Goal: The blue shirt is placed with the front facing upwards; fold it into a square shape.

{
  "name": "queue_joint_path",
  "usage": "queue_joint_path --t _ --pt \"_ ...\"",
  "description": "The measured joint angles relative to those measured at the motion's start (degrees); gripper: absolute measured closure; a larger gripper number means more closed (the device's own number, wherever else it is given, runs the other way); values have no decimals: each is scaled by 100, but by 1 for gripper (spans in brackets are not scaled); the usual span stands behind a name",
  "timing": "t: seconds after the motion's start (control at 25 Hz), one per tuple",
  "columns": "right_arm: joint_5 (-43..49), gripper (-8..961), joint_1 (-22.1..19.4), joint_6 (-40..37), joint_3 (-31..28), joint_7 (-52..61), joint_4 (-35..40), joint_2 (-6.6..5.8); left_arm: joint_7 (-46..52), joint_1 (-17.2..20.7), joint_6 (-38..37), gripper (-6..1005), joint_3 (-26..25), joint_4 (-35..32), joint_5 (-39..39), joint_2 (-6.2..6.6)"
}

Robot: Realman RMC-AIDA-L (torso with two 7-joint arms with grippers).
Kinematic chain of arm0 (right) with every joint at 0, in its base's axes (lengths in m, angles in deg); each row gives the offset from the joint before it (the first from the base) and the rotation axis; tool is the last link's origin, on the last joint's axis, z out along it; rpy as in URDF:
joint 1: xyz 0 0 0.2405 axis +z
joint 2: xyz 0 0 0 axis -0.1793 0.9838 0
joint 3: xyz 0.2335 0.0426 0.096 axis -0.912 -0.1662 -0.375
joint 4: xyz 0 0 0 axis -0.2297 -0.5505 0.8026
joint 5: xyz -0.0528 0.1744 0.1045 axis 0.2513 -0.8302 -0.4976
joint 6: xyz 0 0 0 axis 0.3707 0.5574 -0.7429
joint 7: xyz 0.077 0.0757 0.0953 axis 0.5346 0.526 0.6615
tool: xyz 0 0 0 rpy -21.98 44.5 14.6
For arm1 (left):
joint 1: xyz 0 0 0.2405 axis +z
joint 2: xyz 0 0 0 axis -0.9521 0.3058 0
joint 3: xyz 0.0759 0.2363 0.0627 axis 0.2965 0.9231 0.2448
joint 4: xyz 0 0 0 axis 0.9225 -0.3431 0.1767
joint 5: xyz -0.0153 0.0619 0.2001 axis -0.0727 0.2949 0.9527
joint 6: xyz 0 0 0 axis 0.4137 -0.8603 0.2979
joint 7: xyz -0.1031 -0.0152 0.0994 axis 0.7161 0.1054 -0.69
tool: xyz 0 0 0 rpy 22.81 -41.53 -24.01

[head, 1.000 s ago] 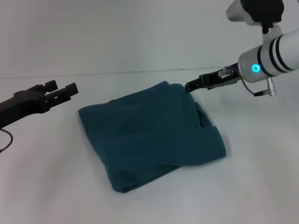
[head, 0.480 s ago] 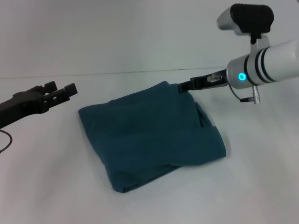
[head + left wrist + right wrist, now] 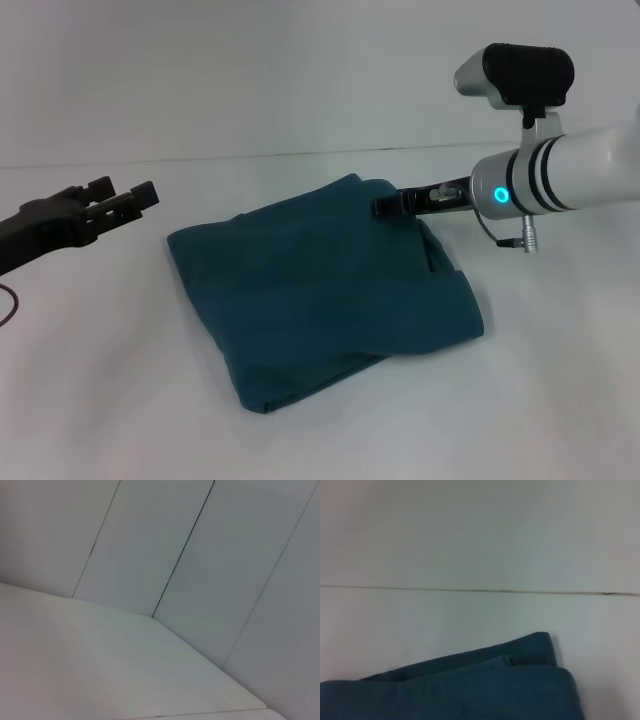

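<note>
While a white table [image 3: 560, 400] fills the scene, the shirt [image 3: 320, 290] is seen lying on it as a thick, roughly square bundle, already folded several times, with one loose flap showing along its near edge. No lettering is visible, presumably because the front has been folded inward.

The right gripper [image 3: 384, 206] is reached out from the right side and is held low at the far corner of the shirt; its dark tip lies just over or against the cloth edge. Whether its fingers are apart or pinched cannot be told. This placement is judged to serve a final tidying or a release of that corner. In the right wrist view, only stacked cloth layers are shown below the table's far edge.

The left gripper [image 3: 125, 200] is parked well off to the shirt's left, above the table, touching nothing, its fingers parted.

Compared with a second ago, the right gripper has been moved inward and lower toward the shirt corner, while the shirt's outline is unchanged and the left gripper has barely shifted.
</note>
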Motion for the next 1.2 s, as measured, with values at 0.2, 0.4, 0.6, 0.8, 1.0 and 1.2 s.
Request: queue_joint_path --t 0.2,0.4,0.6,0.8,1.0,1.2 --pt "0 217 -34 124 -15 13 -3 79 -5 22 0 122 4 2 0 0" --pt "-31 220 -62 201 -24 45 -4 120 -7 25 -4 123 17 -9 0 0" --pt "-299 352 -84 237 -15 -6 30 135 -15 24 -22 122 2 -12 0 1" --pt "-407 556 -95 263 8 -24 59 142 -19 24 -43 122 1 -20 0 5" --pt "-417 701 -96 263 16 -36 60 142 -33 31 -44 123 -8 -20 0 8" --pt "-413 829 -96 277 20 -37 57 139 -45 33 -43 122 -8 -8 0 9"
